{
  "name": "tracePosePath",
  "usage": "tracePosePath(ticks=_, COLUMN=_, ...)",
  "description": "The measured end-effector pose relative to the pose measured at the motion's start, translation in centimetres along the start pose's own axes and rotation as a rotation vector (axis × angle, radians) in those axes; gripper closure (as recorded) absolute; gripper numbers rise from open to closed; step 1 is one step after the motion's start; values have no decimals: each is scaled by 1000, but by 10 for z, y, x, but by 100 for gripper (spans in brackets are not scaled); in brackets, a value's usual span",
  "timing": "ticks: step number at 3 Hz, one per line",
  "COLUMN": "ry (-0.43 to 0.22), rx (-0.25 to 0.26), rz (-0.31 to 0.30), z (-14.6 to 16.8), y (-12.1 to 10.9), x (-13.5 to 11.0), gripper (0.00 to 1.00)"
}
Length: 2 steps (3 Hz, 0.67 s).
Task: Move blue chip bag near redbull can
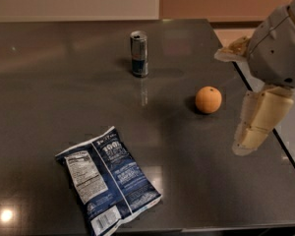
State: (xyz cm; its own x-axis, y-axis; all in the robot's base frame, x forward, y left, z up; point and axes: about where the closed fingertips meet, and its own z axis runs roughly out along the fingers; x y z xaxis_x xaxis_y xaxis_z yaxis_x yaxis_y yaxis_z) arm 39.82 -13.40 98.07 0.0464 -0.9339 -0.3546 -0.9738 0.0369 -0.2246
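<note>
The blue chip bag [108,181] lies flat on the dark table [49,82] near its front edge, left of centre, nutrition panel up. The redbull can [139,53] stands upright toward the back of the table, well apart from the bag. My gripper [248,141] hangs over the table's right edge, pointing down, to the right of the bag and far from it. It holds nothing that I can see.
A round orange fruit [208,100] sits on the table between the can and my gripper. The table's right edge [265,112] runs under my arm [280,48]. A bright light reflection [5,214] shows at the front left corner.
</note>
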Motion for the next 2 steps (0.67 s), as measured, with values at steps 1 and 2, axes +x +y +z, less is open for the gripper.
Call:
tracePosePath(ticks=1, ry=-57, rx=-61, rz=-86, z=23, y=17, x=-38, gripper=0)
tracePosePath(ticks=2, ry=-106, rx=-130, rz=-149, z=53, y=30, x=-70, gripper=0)
